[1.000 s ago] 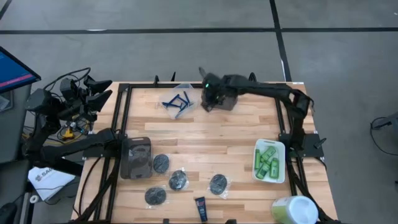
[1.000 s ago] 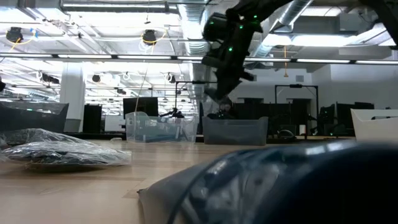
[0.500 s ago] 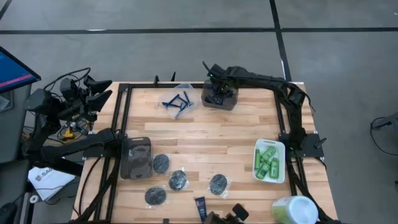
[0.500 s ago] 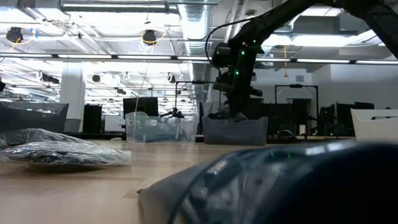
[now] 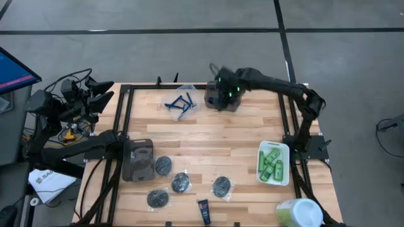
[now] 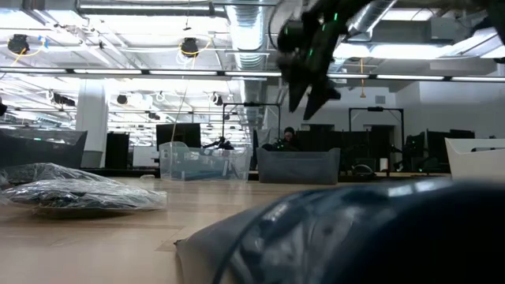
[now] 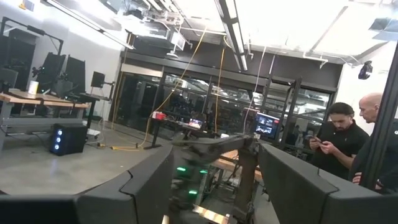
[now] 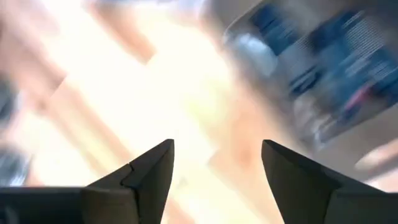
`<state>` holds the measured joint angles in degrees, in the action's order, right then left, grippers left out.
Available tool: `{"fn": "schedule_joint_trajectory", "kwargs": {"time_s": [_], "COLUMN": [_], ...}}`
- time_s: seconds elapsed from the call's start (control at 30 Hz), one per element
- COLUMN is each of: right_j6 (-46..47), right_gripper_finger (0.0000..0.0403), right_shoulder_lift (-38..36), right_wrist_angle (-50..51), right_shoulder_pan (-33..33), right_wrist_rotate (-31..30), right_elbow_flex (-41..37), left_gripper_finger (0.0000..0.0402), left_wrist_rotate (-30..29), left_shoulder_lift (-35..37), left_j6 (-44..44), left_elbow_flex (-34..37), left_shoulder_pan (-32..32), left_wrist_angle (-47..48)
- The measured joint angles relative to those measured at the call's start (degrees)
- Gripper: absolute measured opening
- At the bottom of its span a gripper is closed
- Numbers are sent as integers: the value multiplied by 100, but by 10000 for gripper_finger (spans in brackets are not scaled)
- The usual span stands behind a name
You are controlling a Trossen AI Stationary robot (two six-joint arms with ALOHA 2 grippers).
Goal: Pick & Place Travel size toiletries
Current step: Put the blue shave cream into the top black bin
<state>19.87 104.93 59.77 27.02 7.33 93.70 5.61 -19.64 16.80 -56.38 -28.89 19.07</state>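
Note:
My right gripper [image 5: 219, 94] [image 6: 309, 96] hangs open above the grey bin [image 5: 225, 103] [image 6: 298, 166] at the table's far edge, with nothing between its fingers [image 8: 217, 146]. The right wrist view shows blurred dark blue items [image 8: 323, 62] in that bin. Blue razors [image 5: 180, 103] lie in the clear bin [image 6: 197, 162]. Green mini bottles [image 5: 271, 164] fill the white tray [image 5: 282, 149]. Several wrapped dark discs [image 5: 181, 183] and a navy tube [image 5: 203, 210] lie on the table near its front edge. My left gripper [image 5: 140, 157] [image 7: 214, 149] waits open at the left.
A large round pale-green-topped tub [image 5: 297, 213] stands at the near right corner. A black frame [image 5: 126, 113] runs along the table's left and right sides. Bare wood [image 5: 214, 135] lies between the bins and the discs. People stand in the room beyond.
My right gripper dipped down over the grey bin, then rose well above it and tipped. Its fingers have opened. The things on the table have stayed where they were.

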Motion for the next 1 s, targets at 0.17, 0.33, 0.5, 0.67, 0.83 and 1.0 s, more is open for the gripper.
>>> {"fn": "schedule_joint_trajectory", "kwargs": {"time_s": [0.17, 0.33, 0.5, 0.67, 0.83, 1.0], "right_j6": [996, 3150, 5459, 6512, 6572, 6635], "right_gripper_finger": [208, 199, 219, 230, 218, 204], "right_shoulder_lift": [-459, -519, -198, 518, 1271, 1838], "right_wrist_angle": [322, -94, -1404, -2512, -2544, -2431], "right_shoulder_pan": [-1407, -2949, -4140, -4762, -4978, -5048], "right_wrist_rotate": [3, 19, 79, 75, 331, 377], "right_elbow_flex": [-459, -1069, -1232, -775, -7, 541], "left_gripper_finger": [231, 231, 231, 231, 231, 231], "left_wrist_rotate": [0, 1, 2, 1, 2, 4], "left_shoulder_lift": [0, 0, 1, 1, -2, -2], "left_j6": [0, 0, 0, 0, 0, 0], "left_elbow_flex": [0, 0, 0, 0, 0, 0], "left_shoulder_pan": [0, 1, -1, 0, -2, 0], "left_wrist_angle": [1, 1, 0, 1, 4, 4]}}
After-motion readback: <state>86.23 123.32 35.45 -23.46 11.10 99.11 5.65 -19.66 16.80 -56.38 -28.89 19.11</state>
